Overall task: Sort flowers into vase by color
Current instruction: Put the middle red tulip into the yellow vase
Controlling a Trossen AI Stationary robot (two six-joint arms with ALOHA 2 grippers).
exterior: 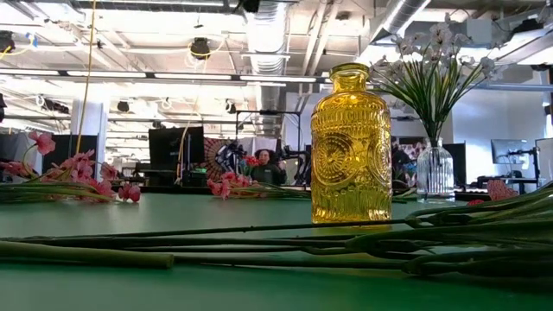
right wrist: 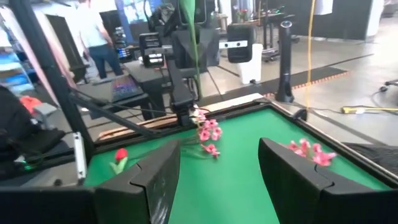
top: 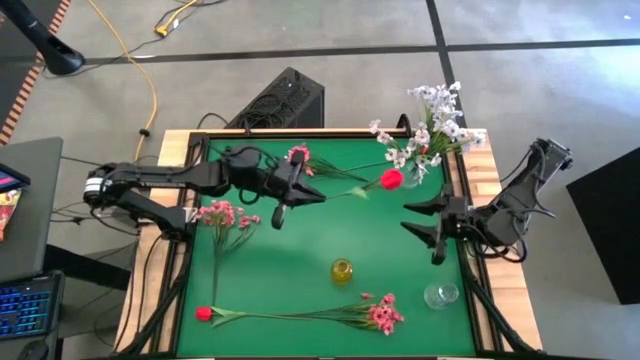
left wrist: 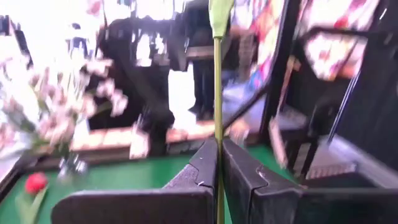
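Left hand (left wrist: pixel 219 163) pinches a green stem (left wrist: pixel 217 93) — right hand (right wrist: pixel 217 180) agape.

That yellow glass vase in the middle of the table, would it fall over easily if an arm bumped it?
Probably not easily. The yellow vase looks like thick patterned glass, so likely heavy for its size, and it stands on a wide flat base. Its narrow neck sits high, so a knock there could tip it. Being glass, it may slide on the mat and could crack.

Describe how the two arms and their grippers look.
Both arms are dark, jointed links. The left arm has a white band near its base. The left gripper and right gripper each end in two black, angular, wedge-shaped fingers.
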